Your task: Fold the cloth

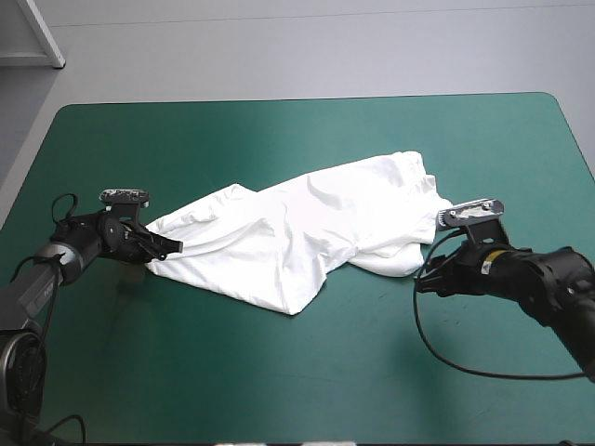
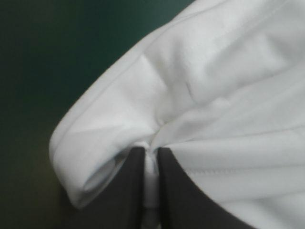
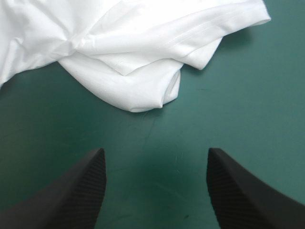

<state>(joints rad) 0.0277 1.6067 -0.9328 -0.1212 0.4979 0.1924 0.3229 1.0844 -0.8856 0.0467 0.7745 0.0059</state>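
T-shirt (image 1: 297, 232), white and rumpled, lies loosely spread across the middle of the teal-green tabletop (image 1: 307, 372). Its nearest corner points toward the near edge, with bare tabletop in front of it. At its left end the left end effector (image 2: 151, 150) is clamped on a fold of the hemmed edge. A thin strip of white cloth is pinched between the black fingers (image 2: 126, 191), and the fabric bunches in creases just ahead of them. On the other side the right end effector (image 3: 155, 151) is raised well above the bare tabletop, its fingers wide apart with nothing between them. A folded lobe of the T-shirt lies just ahead of it, not touching. Beyond both, the cloth runs toward the far right in a wrinkled band and ends in a bunched part well short of the far edge.
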